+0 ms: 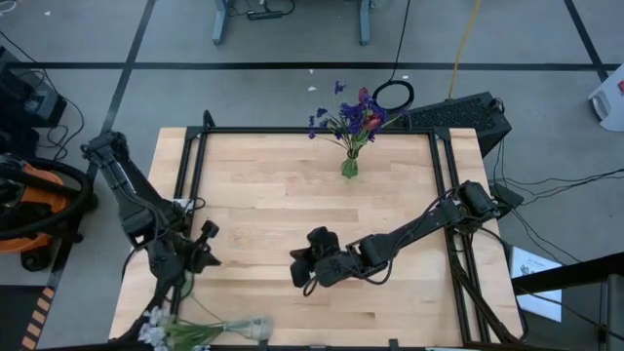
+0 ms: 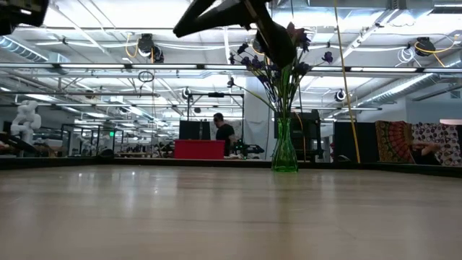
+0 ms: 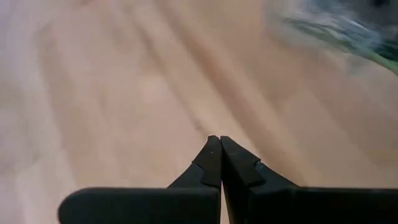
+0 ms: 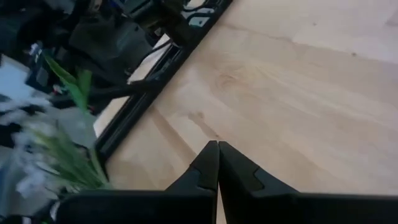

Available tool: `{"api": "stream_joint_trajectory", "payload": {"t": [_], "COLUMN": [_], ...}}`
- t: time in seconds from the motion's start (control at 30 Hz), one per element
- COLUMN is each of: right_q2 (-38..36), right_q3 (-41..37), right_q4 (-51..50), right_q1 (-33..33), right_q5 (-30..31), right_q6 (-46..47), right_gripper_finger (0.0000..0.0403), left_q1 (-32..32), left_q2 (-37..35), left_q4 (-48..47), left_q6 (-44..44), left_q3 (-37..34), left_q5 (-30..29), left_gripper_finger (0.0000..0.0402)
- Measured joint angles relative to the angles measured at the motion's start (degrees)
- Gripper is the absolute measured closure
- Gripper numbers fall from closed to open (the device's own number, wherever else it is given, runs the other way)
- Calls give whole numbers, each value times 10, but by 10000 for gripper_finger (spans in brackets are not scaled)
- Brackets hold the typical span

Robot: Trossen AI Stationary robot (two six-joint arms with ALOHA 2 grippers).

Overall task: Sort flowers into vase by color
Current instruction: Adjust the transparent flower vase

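Stood between picks: purple-blue and red flowers (image 1: 349, 115) already upright in the green vase (image 1: 349, 168) at the upper centre of the high view, white sprays (image 1: 200, 331) lying flat at the table's (image 1: 292, 195) lower left edge, not yet taken up. Found the left gripper (image 1: 200, 255) just above those sprays with fingers pressed together on nothing, the right gripper (image 1: 304, 268) mid-table, likewise closed and empty. Judged the next move to call for parting the left fingers, dropping onto a thin stem and pinching it squarely.
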Motion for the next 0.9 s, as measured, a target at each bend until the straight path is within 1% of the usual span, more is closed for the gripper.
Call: {"api": "stream_joint_trajectory", "payload": {"t": [0.07, 0.17, 0.27, 0.4, 0.53, 0.63, 0.77, 0.9], "right_q2": [0, 0, 0, 0, 0, 0, 0, 0], "right_q3": [0, 0, 0, 0, 0, 0, 0, 0], "right_q4": [0, -1, -1, -6, -11, -10, -10, -10], "right_q1": [0, 0, 0, 0, 0, 0, 0, 0], "right_q5": [0, -1, -2, -11, -46, -47, -47, -46], "right_q6": [21, 44, 61, 95, 92, 88, 77, 75], "right_gripper_finger": [403, 403, 403, 403, 403, 403, 403, 403], "left_q1": [10, 25, 40, 58, 68, 74, 84, 101], "left_q2": [0, 0, 0, 0, 0, 1, 8, 17], "left_q4": [-13, -27, -30, -30, -29, -30, -34, -47], "left_q6": [-28, -51, -55, -55, -55, -55, -59, -82], "left_q3": [0, 0, 0, 0, -1, -5, -6, -6], "left_q5": [-21, -36, -48, -49, -49, -54, -85, -127], "left_gripper_finger": [400, 400, 400, 400, 400, 400, 400, 400]}}
